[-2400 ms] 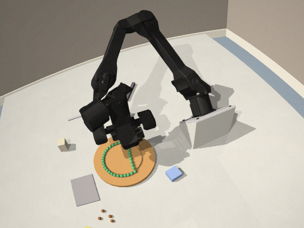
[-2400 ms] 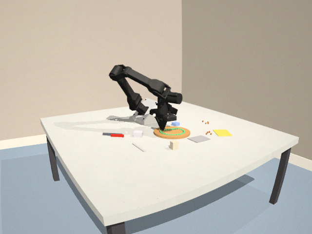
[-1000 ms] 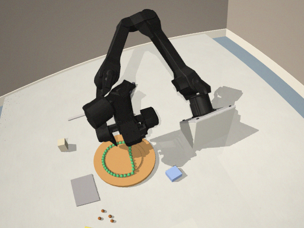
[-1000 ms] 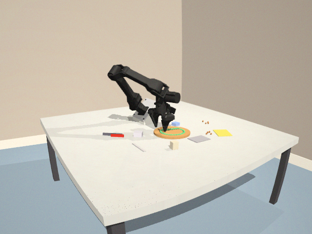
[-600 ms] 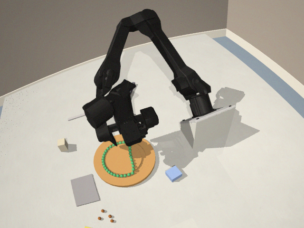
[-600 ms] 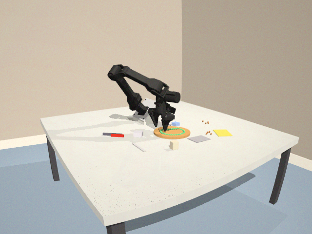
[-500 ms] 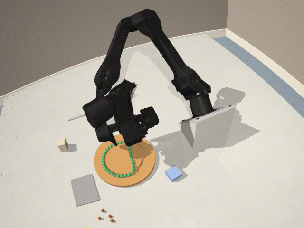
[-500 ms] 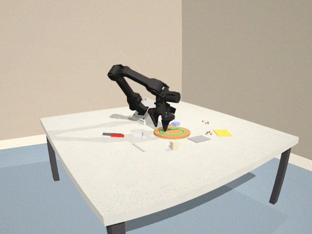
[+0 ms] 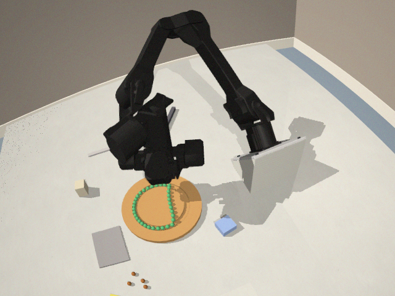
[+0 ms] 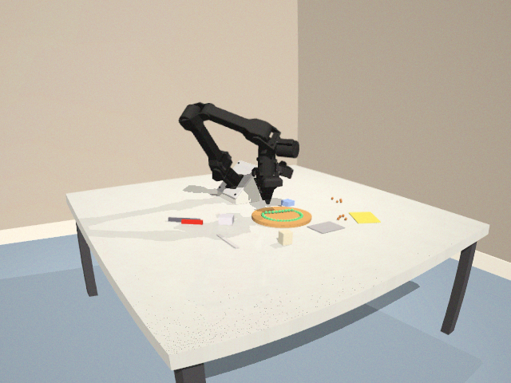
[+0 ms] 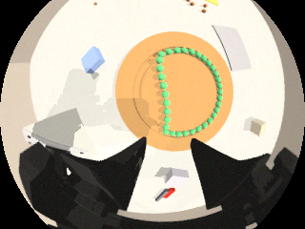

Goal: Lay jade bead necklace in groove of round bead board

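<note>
The round orange bead board [image 9: 130, 219] [image 10: 258, 221] [image 11: 128, 72] lies flat on the table. The green jade bead necklace [image 9: 134, 208] [image 10: 283, 220] [image 11: 219, 92] lies on it in a D shape. Its curved part follows the groove on the side away from the robot base. Its other part runs nearly straight across the board, inside the groove's arc, and that arc of groove [image 11: 134, 86] shows bare. My gripper [image 11: 168, 140] [image 10: 268, 203] is partly open with nothing between the fingertips. It is above the board's edge, near one corner of the D. In the top view the arm hides the fingertips.
A blue block [image 9: 225, 224] [image 10: 287, 203] [image 11: 92, 59] lies beside the board on the base side. A grey plate [image 9: 110, 246], a beige block [image 9: 81, 187], a white block [image 10: 226, 219], a red-and-grey object [image 10: 192, 221], a thin stick [image 10: 227, 241], a yellow square [image 10: 364, 217] and small brown beads surround it.
</note>
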Controlling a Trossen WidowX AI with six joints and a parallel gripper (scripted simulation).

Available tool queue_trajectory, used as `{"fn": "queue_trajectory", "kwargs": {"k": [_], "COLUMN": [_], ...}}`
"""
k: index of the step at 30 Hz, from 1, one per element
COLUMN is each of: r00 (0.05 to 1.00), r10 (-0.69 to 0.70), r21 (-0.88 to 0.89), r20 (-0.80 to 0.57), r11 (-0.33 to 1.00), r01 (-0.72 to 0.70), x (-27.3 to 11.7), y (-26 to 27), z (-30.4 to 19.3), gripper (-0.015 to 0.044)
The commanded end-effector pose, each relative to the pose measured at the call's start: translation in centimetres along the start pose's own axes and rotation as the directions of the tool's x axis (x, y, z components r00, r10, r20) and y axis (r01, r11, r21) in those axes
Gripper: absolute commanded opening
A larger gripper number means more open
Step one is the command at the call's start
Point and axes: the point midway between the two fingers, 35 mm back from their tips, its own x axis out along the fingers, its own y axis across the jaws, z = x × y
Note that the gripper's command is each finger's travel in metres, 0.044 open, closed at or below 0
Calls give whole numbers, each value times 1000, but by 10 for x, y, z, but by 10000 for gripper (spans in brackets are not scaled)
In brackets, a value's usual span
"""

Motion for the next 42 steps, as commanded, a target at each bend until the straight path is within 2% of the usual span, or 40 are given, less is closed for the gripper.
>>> {"fn": "queue_trajectory", "kwargs": {"k": [1, 32, 37, 42], "r00": [1000, 1000, 1000, 1000], "r10": [7, 7, 8, 8], "r21": [12, 13, 20, 20], "r20": [-1, -3, 4, 4], "r11": [1000, 1000, 1000, 1000], "r01": [-7, -7, -8, -8], "x": [7, 39, 37, 37], "y": [1, 2, 1, 1], "z": [2, 1, 1, 1], "gripper": [120, 120, 0, 0]}}
